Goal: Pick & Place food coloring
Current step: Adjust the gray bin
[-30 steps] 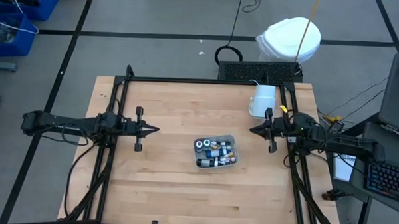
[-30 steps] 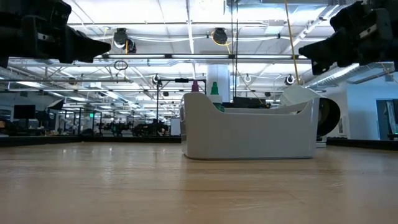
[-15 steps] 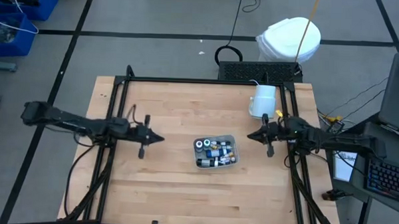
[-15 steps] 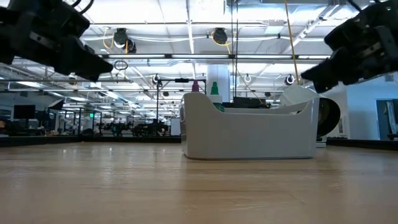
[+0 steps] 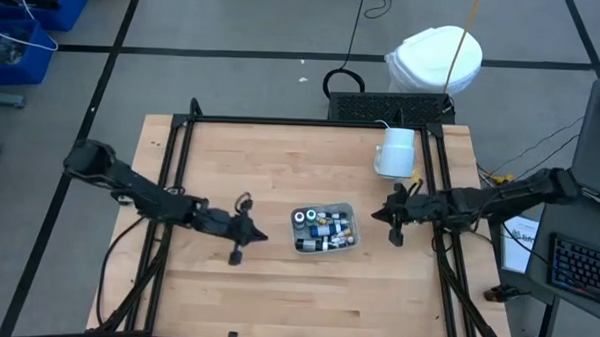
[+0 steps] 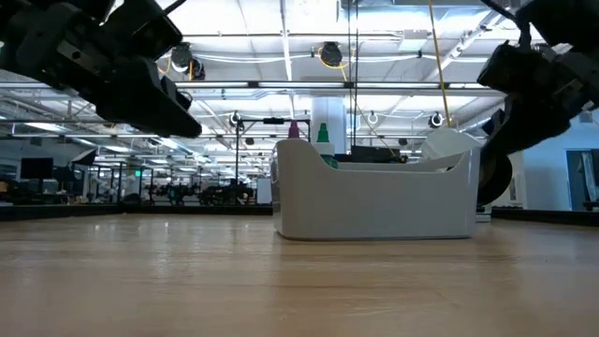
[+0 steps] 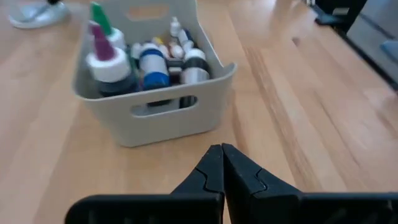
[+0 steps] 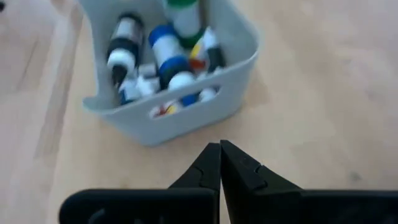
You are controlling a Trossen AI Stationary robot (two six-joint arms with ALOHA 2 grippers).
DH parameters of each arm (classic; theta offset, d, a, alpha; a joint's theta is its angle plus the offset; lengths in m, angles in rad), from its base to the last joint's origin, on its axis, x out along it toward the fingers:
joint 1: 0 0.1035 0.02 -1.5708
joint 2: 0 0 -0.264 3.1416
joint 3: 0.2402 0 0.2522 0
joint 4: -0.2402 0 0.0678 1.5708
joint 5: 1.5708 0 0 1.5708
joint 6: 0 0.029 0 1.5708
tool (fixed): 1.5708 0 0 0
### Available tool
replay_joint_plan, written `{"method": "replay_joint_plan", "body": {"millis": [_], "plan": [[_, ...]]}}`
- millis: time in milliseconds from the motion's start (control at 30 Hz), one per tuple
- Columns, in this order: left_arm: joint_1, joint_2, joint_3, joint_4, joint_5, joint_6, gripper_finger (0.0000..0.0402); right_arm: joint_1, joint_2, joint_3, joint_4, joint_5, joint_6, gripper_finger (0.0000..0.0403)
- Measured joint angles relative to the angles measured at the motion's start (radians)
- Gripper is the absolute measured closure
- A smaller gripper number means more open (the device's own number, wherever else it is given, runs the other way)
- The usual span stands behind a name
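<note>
The food coloring (image 5: 323,229) lies as a jumble of small white-capped bottles and dark pots inside a pale grey bin (image 5: 347,209) with handle slots, standing on its base mid-table. The left wrist view shows the bottles (image 7: 152,62) from one end of the bin (image 7: 155,115). The right wrist view shows the bottles (image 8: 168,59) from the other end of the bin (image 8: 180,118). My left gripper (image 5: 265,235) hovers just left of the bin, shut and empty (image 7: 222,149). My right gripper (image 5: 376,213) hovers just right of it, also shut and empty (image 8: 220,146).
A large white mug (image 5: 396,152) stands on the table near the far right corner, behind my right gripper. The black frame rails (image 5: 180,154) run along the table's left, right and far edges. Bare wood (image 5: 276,288) lies between the bin and the near edge.
Both arms have swung in toward the bin and dropped lower. My left gripper travelled toward the table's right and near edge, ending close to the bin's left end. My right gripper moved left and slightly nearer, tipping down toward the bin's right end. The bin has stayed put.
</note>
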Motion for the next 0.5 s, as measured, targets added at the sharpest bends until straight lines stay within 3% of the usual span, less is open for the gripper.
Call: {"method": "replay_joint_plan", "body": {"millis": [200, 500], "plan": [[-0.017, 0.137, 0.111, -0.001, -0.015, -0.013, 0.0398, 0.080, 0.159, 0.000, 0.040, 0.103, 0.087, 0.0403], [0.028, 0.234, 0.155, -0.006, -0.095, -0.044, 0.0398, 0.116, 0.375, 0.000, 0.268, 0.129, 0.086, 0.0403]]}}
